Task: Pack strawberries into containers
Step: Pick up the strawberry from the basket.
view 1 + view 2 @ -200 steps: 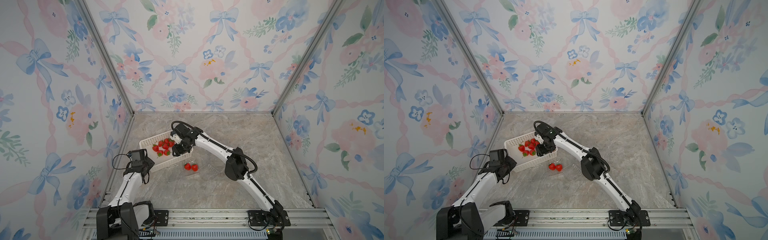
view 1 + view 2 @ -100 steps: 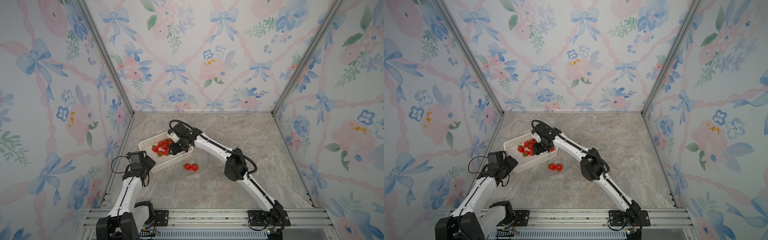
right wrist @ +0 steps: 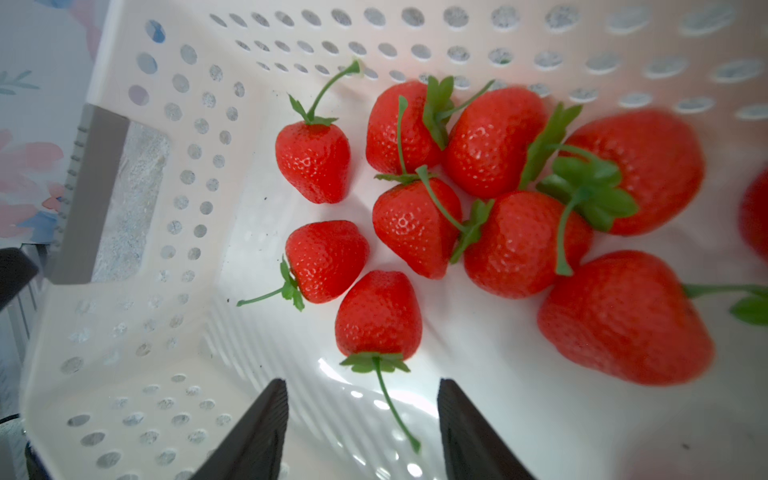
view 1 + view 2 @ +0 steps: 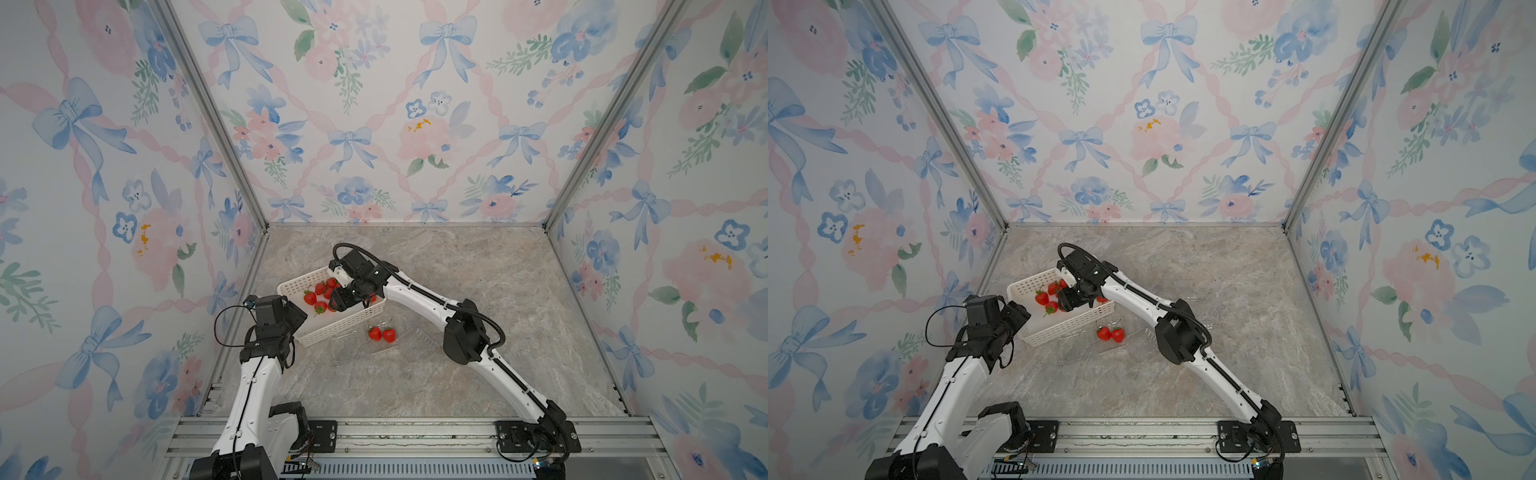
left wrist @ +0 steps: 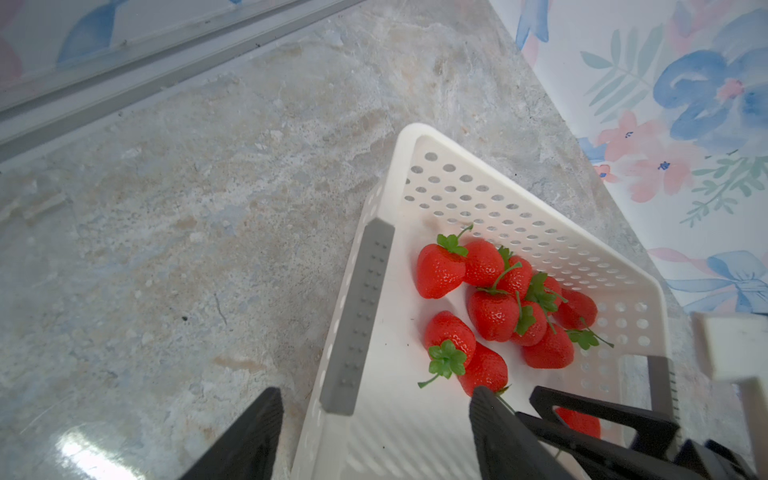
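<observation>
My right pincer (image 3: 362, 380) hangs with jaws apart over the strawberries (image 3: 415, 224) in the white basket (image 3: 124, 332). My left pincer (image 5: 376, 390), also apart, straddles its wall. Two other strawberries (image 4: 375, 333) lie in a clear container (image 4: 392, 348) beside it.

One white basket (image 4: 340, 326), at least ten strawberries (image 3: 415, 228) in it — two more strawberries (image 4: 375, 333) outside it, two arms (image 4: 419, 297)

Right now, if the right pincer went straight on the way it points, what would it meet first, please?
Most likely the nearest strawberry in the white basket: its green stem seems to run into the gap of the open right pincer, though depth is unclear.
</observation>
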`<move>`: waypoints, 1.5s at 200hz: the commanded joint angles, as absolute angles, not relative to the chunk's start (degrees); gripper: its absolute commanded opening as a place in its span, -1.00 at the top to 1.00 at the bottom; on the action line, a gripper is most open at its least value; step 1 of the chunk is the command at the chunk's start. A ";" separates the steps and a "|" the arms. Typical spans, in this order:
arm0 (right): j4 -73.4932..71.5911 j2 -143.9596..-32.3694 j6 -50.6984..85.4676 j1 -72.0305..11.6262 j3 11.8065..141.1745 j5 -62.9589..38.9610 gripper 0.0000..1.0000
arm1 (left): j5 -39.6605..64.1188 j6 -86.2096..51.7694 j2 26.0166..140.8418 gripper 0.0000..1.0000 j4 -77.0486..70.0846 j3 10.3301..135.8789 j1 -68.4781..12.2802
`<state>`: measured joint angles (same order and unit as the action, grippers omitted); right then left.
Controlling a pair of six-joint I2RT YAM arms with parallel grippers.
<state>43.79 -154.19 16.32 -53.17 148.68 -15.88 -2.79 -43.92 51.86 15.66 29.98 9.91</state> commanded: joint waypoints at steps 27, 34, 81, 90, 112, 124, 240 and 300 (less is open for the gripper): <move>40.68 -157.76 18.35 -54.55 151.84 -15.16 -0.17 | 1.47 -40.53 50.56 -0.48 16.70 31.14 10.20; 40.31 -158.02 18.69 -54.66 152.13 -15.07 -0.16 | 1.99 -40.57 50.61 -0.47 16.70 31.03 10.20; 38.42 -159.97 19.42 -54.71 152.40 -13.50 -0.14 | 4.02 -40.11 48.97 -0.46 16.79 29.90 9.93; 38.41 -160.18 19.50 -54.59 152.40 -13.24 -0.14 | 4.22 -39.99 48.71 -0.46 16.74 29.81 9.86; 38.14 -160.57 19.98 -54.16 152.36 -12.09 -0.13 | 4.62 -39.85 48.82 -0.46 16.70 29.80 9.87; 37.31 -160.59 20.62 -53.81 152.32 -12.11 -0.13 | 4.81 -39.82 48.85 -0.46 16.70 29.84 9.76; 34.55 -162.00 23.63 -52.39 152.14 -10.90 -0.05 | 4.76 -39.55 49.39 -0.46 16.70 30.21 9.76; 35.25 -160.66 23.38 -52.29 149.23 -11.41 0.27 | 4.83 -39.41 49.70 -0.46 16.70 30.36 9.76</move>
<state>34.68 -159.72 23.49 -52.82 150.63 -11.55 3.99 -40.88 49.34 16.01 30.52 9.89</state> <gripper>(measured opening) 0.403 0.730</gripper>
